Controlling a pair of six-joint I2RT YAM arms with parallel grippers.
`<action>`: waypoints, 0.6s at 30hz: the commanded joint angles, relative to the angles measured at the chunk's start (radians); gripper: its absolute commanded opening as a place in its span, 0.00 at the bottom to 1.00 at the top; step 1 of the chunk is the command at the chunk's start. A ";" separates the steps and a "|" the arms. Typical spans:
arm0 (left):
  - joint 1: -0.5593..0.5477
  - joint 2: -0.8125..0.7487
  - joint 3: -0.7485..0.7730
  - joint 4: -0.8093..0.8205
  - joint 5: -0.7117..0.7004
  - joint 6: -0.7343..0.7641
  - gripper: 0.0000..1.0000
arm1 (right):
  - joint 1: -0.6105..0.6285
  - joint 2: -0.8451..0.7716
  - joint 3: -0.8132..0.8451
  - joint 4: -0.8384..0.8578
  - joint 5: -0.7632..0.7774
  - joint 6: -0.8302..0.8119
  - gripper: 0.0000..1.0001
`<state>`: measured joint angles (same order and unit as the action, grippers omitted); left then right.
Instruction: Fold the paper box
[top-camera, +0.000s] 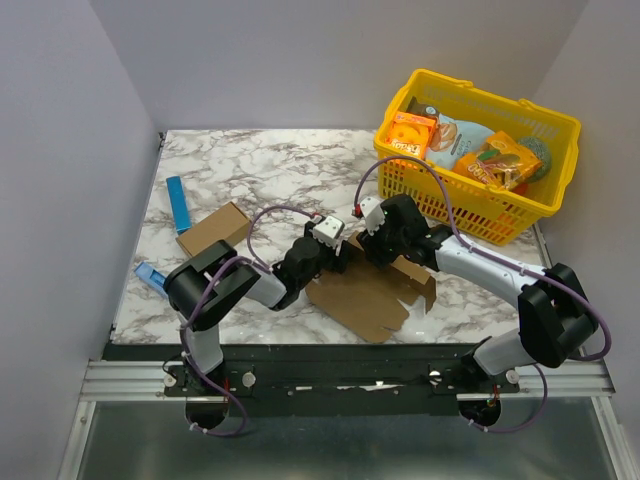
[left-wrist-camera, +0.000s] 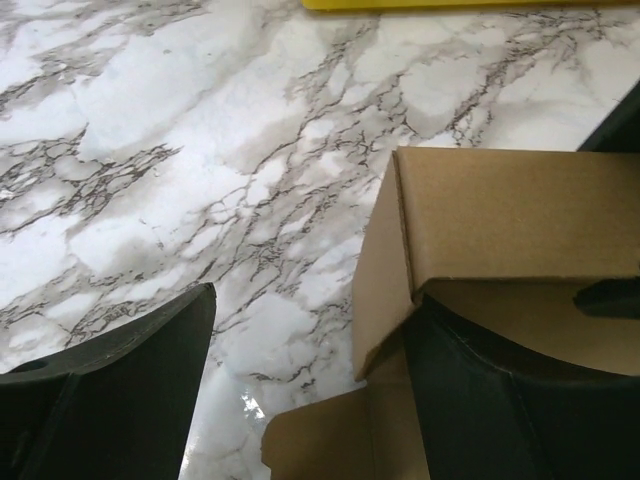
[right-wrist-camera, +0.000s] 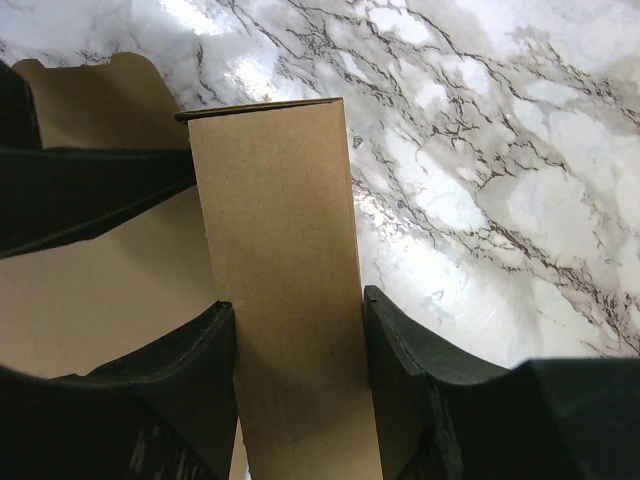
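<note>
1. Right pincer (right-wrist-camera: 297, 330), mine, is clenched on an upright panel of the paper box (top-camera: 372, 298), holding that wall raised so its crease can set.
2. My left pincer (left-wrist-camera: 310, 320) is released, with one jaw tucked beneath the folded panel, likely bracing it.
3. The box lies mid-table toward the near edge, apart from the yellow basket (top-camera: 470, 208) at the far right corner.

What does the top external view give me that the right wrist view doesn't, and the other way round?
Only top external: the yellow basket of snack packs, the other brown carton, and both arms whole. Only right wrist: an upright panel of the paper box held in the right claw, a finger touching each side. Shared: the paper box and the marble table.
</note>
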<state>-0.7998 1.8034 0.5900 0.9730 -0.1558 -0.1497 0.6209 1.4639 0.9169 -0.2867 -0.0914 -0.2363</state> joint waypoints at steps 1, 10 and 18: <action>-0.013 0.043 0.016 0.125 -0.116 0.010 0.78 | 0.007 -0.013 -0.019 -0.008 -0.030 0.003 0.54; -0.026 0.096 0.051 0.168 -0.085 0.007 0.73 | 0.007 -0.005 -0.024 -0.003 -0.036 0.005 0.53; -0.032 0.125 0.076 0.179 -0.090 0.013 0.62 | 0.007 -0.007 -0.026 -0.002 -0.041 0.008 0.52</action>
<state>-0.8265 1.9038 0.6373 1.0988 -0.2134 -0.1497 0.6209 1.4639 0.9146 -0.2775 -0.0986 -0.2363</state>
